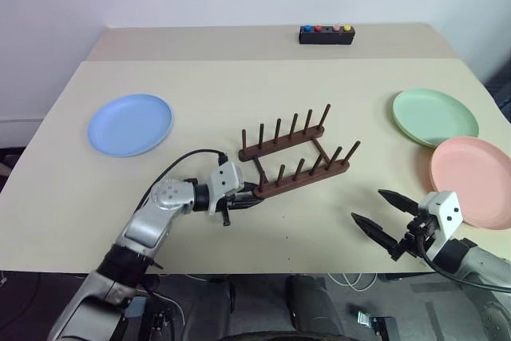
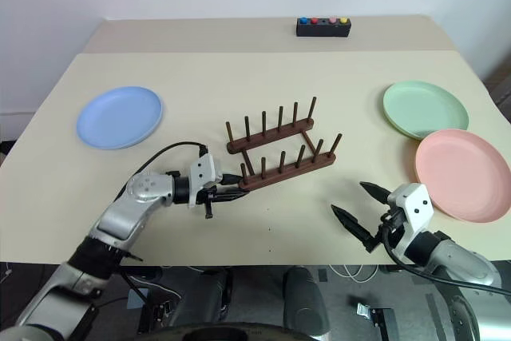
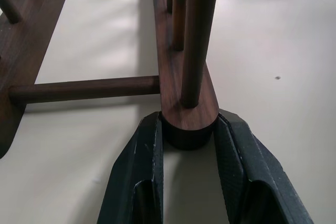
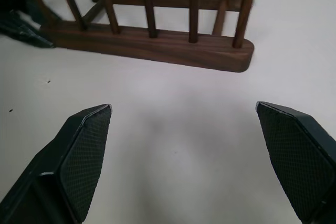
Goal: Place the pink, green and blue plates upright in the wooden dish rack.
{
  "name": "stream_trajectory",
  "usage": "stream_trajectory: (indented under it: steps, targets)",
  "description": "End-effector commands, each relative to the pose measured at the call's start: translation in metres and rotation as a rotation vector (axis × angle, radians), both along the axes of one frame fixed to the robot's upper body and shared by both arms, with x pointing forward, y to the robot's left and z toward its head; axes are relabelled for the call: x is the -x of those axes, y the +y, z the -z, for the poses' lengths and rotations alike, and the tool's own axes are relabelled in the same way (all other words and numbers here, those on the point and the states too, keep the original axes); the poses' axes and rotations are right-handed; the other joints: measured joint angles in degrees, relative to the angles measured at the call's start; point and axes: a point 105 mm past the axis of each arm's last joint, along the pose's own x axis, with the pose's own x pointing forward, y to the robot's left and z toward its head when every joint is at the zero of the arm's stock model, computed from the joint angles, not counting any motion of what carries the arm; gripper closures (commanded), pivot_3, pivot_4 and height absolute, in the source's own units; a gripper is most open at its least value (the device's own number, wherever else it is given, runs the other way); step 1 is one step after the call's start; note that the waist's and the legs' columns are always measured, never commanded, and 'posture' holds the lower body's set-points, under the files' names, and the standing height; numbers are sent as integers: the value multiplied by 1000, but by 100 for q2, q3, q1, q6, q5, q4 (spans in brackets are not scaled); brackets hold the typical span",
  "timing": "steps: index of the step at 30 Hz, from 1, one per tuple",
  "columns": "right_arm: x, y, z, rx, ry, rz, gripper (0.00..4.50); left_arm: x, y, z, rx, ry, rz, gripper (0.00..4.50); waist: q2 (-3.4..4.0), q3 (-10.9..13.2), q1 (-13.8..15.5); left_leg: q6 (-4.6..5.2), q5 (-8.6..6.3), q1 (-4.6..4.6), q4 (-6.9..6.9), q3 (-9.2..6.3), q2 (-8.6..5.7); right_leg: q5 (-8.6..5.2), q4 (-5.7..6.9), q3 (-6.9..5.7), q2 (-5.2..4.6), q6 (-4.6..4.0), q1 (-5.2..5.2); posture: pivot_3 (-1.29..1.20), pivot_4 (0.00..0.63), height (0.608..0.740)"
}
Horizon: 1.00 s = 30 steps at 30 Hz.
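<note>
The left gripper [image 3: 188, 145] is pinching the rack's [image 1: 295, 157] near rail end; pulling could be skewing it. The right gripper [image 4: 184, 156] is hanging wide open, empty.

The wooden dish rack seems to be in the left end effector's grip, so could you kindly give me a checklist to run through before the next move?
1. Left end effector clamped on the near rail end of the wooden dish rack: ok.
2. Rack flat on the table, pegs upright: ok.
3. Rack slots free of plates: ok.
4. Right end effector open, holding nothing, apart from the rack: ok.
5. Blue plate, green plate and pink plate in the rack: not ok; all lie flat on the table, the pink rim overlapping the green.
6. Grip firm enough to shift the rack: cannot tell.
</note>
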Motion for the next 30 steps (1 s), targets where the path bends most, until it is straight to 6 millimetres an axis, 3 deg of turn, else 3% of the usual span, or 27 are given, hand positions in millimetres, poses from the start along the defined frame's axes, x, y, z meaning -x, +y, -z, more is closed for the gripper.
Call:
stream_trajectory:
  steps: [1,11,22,30]
  targets:
    - [0,9,-7,12,-43,-37,0,-13,-7,-4,-29,-47,71,3739,-4,2,-2,0,0,-2,1,-1,0,0,0,-1,1,1,-1,0,150,740]
    - [1,27,-9,0,-72,-46,0,-46,-32,-19,-40,-115,206,3739,-11,7,-9,2,-1,-28,1,-1,-3,11,-2,-1,1,24,-22,0,150,740]
    - [5,43,-11,-23,-100,-52,0,-56,-57,-24,-40,-108,288,3739,-22,13,-11,3,-2,-38,-1,-4,-3,13,-1,-3,2,31,-33,0,150,740]
    - [8,48,-10,-35,-112,-11,0,-59,-54,-27,-69,-104,305,3739,-25,14,-12,3,-2,-39,-1,-8,-3,13,2,-6,3,32,-34,0,150,740]
